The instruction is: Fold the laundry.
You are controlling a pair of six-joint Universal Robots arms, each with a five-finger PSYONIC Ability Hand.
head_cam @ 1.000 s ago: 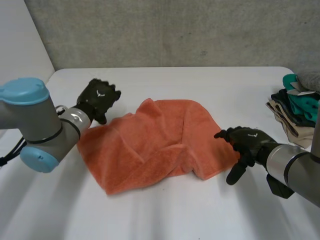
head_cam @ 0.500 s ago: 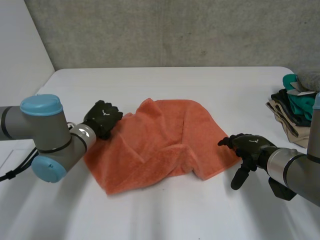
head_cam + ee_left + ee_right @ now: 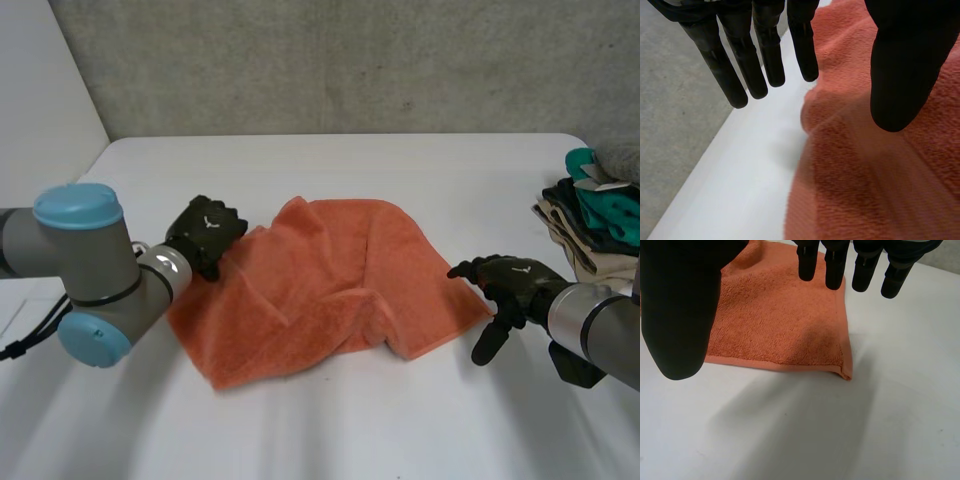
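looking on, i see the orange towel lying rumpled in the middle of the counter, not yet folded, with a pile of clothes well apart at the counter's right edge. in the last second the left hand has drawn in from beyond the towel and settled at its left edge. the right hand has slid a little outward and now sits just beside the towel's near right corner rather than on it. seen from the left wrist, the fingers hang straight over bare counter beside the towel's edge, with the thumb held wide apart over the cloth. seen from the right wrist, the fingers are likewise straight and wide of the thumb, the corner lying past their tips. neither hand holds anything. i'd judge this as lining up for a first grasp: the hands have come to opposite sides of the towel and no fold has begun. the next move likely calls for pinching an edge each and spreading the cloth flat, since the bunched ridges would spoil a neat fold.
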